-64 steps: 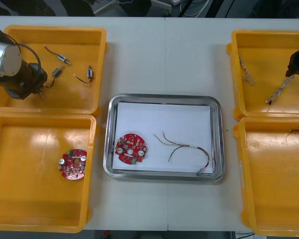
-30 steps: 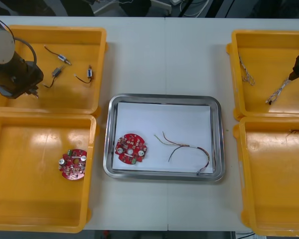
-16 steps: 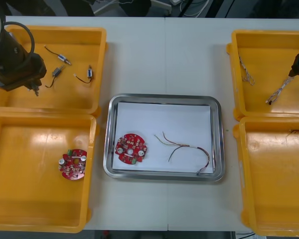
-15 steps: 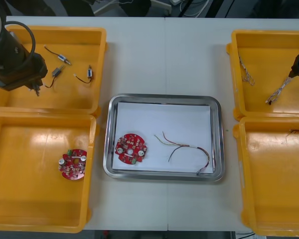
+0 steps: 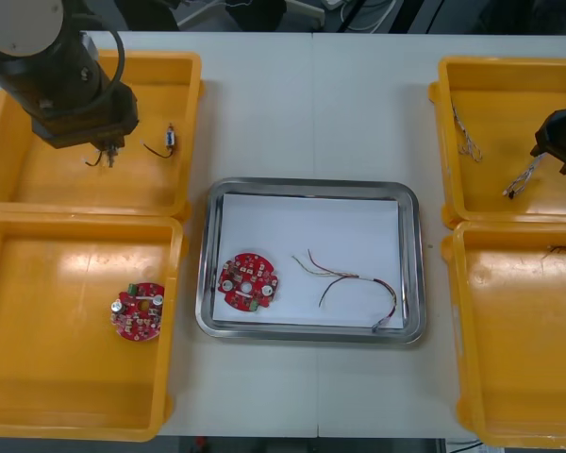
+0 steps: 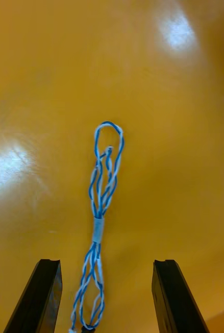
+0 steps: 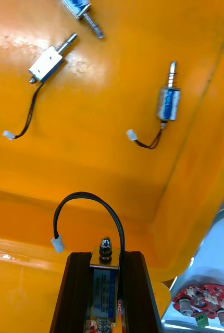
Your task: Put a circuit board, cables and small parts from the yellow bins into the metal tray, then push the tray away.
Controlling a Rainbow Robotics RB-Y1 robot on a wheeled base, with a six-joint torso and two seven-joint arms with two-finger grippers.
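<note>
My left gripper [image 5: 108,149] hangs over the far left yellow bin [image 5: 38,179], shut on a small metal part [image 7: 104,281] whose black wire loops up from it. Other small metal parts [image 7: 168,102] lie on the bin floor beyond it; the front view shows one [image 5: 170,139]. My right gripper [image 5: 558,143] is over the far right yellow bin [image 5: 495,203], open, its fingers [image 6: 43,296] astride a twisted blue and white cable [image 6: 102,197]. The metal tray [image 5: 311,185] holds a round red circuit board [image 5: 248,281] and a red and yellow cable [image 5: 354,281].
A second circuit board [image 5: 139,310] lies in the near left bin [image 5: 38,396]. Another blue and white cable [image 5: 467,137] rests in the far right bin. A cable end [image 5: 561,250] shows in the near right bin [image 5: 509,377]. Bare table lies around the tray.
My left arm has swung right across the far left bin, carrying the small metal part. My right gripper has shifted slightly left over the blue and white cable.
</note>
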